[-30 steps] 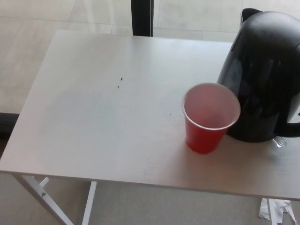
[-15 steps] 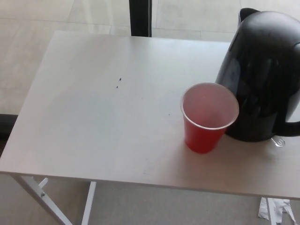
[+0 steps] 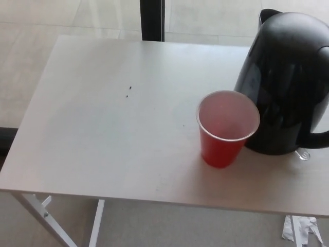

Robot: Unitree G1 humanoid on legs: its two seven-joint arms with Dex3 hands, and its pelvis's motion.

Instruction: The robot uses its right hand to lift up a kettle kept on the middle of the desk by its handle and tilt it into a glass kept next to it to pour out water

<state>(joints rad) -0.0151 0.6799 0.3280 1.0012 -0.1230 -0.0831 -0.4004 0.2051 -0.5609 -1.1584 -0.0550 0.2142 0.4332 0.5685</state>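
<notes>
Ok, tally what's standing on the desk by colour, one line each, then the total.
Black: 1, the kettle
Red: 1, the cup, next to the kettle
Total: 2 things on the desk

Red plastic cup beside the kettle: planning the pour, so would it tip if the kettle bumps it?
Probably. The red plastic cup looks thin-walled and empty, so likely light. Its base is narrower than its rim, and the black kettle stands very close.

Glossy black plastic kettle [image 3: 285, 82], smooth red plastic cup [image 3: 224, 128] — both on a matt, pale desk [image 3: 103, 128].
</notes>
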